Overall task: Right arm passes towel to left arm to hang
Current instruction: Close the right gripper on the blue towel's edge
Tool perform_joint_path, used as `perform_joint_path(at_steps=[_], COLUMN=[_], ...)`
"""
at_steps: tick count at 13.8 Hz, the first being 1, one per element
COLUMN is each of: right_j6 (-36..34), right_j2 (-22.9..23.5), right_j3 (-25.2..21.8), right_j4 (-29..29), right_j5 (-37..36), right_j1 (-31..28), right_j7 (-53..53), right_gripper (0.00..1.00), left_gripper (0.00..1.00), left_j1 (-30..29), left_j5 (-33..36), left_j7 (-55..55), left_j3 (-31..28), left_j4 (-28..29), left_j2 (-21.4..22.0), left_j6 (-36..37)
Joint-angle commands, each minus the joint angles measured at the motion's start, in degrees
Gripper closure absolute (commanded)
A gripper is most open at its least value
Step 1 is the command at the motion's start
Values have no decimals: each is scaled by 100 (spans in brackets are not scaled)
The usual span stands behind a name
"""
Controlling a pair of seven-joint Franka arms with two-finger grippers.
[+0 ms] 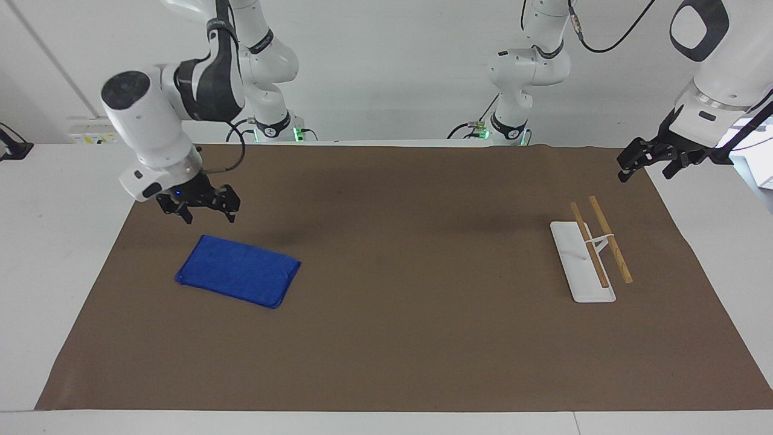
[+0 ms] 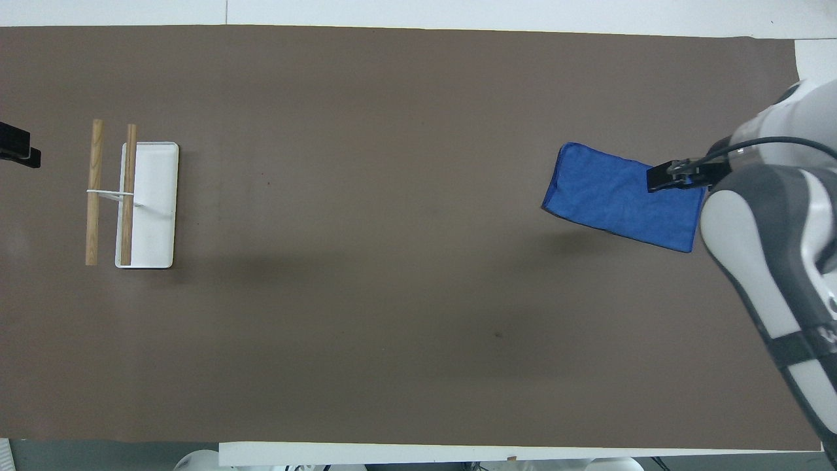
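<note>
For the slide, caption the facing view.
Right pincer open above the flat blue towel; left pincer waits over the mat's corner near the rack.

The towel [image 1: 238, 270] is soft, fuzzy blue cloth. The rack [image 1: 590, 251] has wooden bars and a smooth white base. The mat [image 1: 398, 338] is dull brown.

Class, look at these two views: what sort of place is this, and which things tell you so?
Probably a robotics lab: the right arm and left arm stand over a plain table with a brown mat, a towel and a small rack.
</note>
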State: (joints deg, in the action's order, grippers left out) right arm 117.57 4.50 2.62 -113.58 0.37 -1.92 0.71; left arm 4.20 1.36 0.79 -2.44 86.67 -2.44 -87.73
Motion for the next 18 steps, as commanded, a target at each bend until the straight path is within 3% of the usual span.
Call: perform_joint_path(at_steps=[1,5,10,12,18], right_j6=[878,1514,1812,1796,1822], right_j2=[330,1025,1210,1202,1176], right_j3=[1,1,1,-7,-7], right_j4=[-427,-498,-525,-586,-692], right_j5=[112,112,103,103,51], right_j1=[-10,-2,-19,-2,-19], right_j7=[114,351,307,307,88], right_gripper=[0,0,5,9,38], left_gripper=[0,0,0,0,0], left_j1=[19,19,19,19,19], left_j5=[66,66,66,66,66], left_j7=[8,8,8,8,8], left_j3=[-20,-20,-20,-20,-20], left_j4=[78,78,78,78,78], left_j2=[77,77,86,77,77], left_j6=[63,63,63,63,63])
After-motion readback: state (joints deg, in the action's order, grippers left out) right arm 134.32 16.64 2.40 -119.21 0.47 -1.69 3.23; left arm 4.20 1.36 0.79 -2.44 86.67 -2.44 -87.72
